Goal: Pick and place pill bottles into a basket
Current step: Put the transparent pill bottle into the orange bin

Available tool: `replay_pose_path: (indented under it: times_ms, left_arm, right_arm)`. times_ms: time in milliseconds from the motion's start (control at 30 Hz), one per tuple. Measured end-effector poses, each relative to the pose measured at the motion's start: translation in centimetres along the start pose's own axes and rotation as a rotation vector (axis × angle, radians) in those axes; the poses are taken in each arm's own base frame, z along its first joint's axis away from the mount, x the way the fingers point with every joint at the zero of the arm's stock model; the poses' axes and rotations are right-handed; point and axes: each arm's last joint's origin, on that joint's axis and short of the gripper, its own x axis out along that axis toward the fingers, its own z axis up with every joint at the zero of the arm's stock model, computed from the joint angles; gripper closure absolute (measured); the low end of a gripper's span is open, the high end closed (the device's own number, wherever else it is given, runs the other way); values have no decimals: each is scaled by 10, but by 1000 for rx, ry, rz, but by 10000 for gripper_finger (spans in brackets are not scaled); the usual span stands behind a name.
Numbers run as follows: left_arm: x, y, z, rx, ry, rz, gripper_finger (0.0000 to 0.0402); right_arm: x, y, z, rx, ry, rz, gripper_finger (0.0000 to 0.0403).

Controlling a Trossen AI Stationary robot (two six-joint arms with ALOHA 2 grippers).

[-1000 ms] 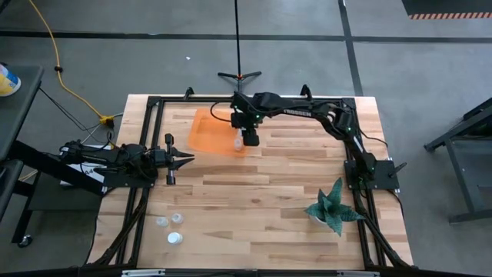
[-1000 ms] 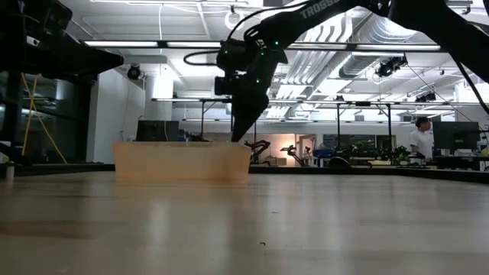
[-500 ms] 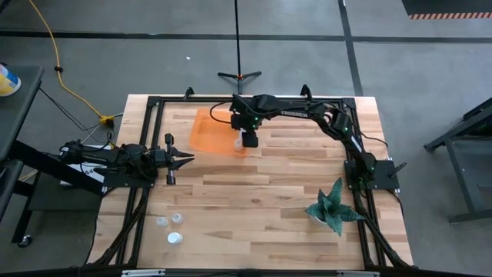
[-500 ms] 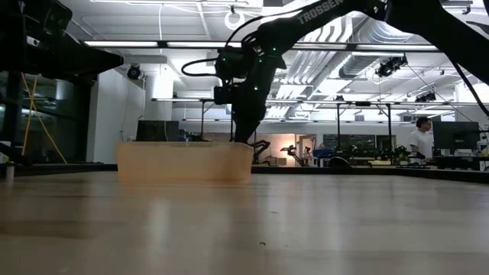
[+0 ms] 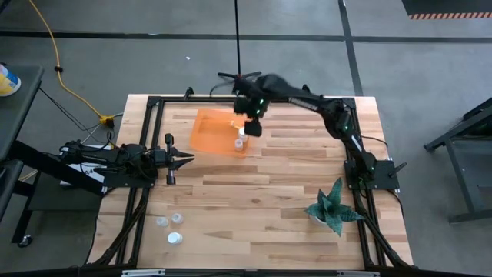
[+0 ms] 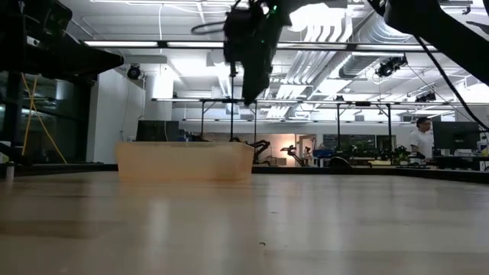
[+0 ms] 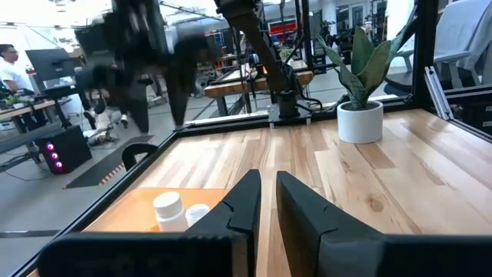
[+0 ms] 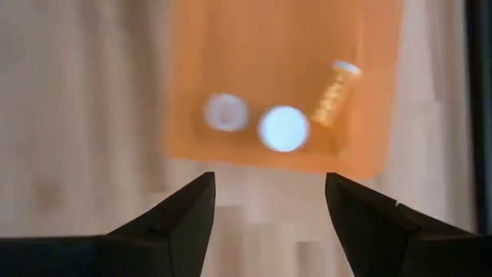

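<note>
The basket (image 5: 215,131) is a shallow orange tray at the table's far middle; it also shows in the low view (image 6: 183,162). Three pill bottles rest in its right end: two upright on their bases (image 8: 226,112) (image 8: 283,128), and one on its side (image 8: 336,91). Three more pill bottles (image 5: 171,226) stand at the table's near left. My right gripper (image 8: 269,183) hangs open, high above the basket's right end (image 5: 251,127), with nothing between its fingers. My left gripper (image 5: 184,160) waits at the left edge, slightly open and level.
A potted spiky plant (image 5: 332,206) stands at the near right. Bare wood lies between the basket and the near-left bottles. A black frame runs around the table's edges. A person (image 6: 419,137) stands in the room beyond.
My right gripper has risen straight up from inside the basket's right end to well above its rim, rolling a little. The bottles stay in the basket.
</note>
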Motion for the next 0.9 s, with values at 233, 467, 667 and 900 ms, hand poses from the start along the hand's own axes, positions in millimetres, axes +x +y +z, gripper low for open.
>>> replay_pose_path:
  times_ms: [233, 467, 667, 900]
  left_arm:
    - [0, 0, 0, 0, 1, 0, 323]
    - [0, 0, 0, 0, 0, -1, 323]
    - [0, 0, 0, 0, 0, -1, 323]
    - [0, 0, 0, 0, 1, 0, 323]
  right_arm:
    - [-39, 40, -19, -119, -256, -12, 189]
    - [-18, 73, -91, -165, -510, -23, 219]
    - [-1, 83, -184, -70, -719, -31, 242]
    - [-8, 102, -266, -86, -1070, -32, 263]
